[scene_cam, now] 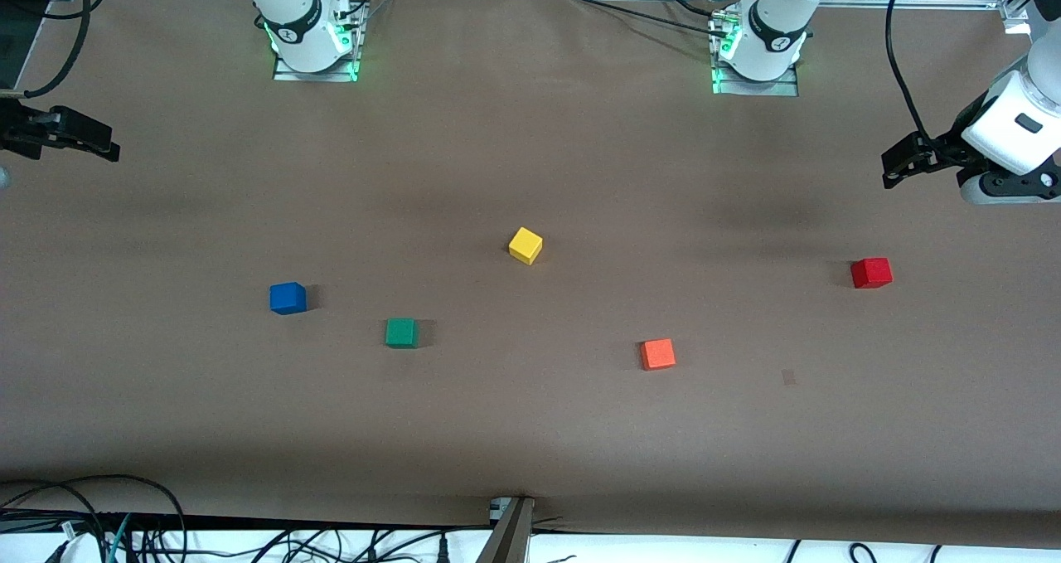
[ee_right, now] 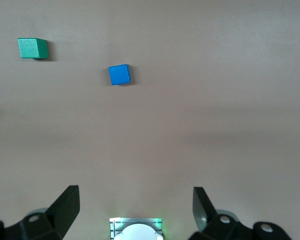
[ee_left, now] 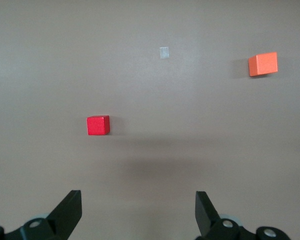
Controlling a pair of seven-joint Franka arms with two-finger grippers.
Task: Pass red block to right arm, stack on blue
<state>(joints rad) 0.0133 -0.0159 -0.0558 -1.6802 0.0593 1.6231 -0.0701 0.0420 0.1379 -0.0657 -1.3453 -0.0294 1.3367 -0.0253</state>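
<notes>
Red is the colour of the red block [scene_cam: 871,273], and we see it sitting on the brown table [scene_cam: 530,430] toward the left arm's end. Our left gripper [scene_cam: 893,167] hangs in the air above that end, wide open and holding nothing. Our right gripper [scene_cam: 106,144] waits over the right arm's end, wide open and empty too. We see the blue [scene_cam: 288,298] near the green cube [scene_cam: 401,332].
</notes>
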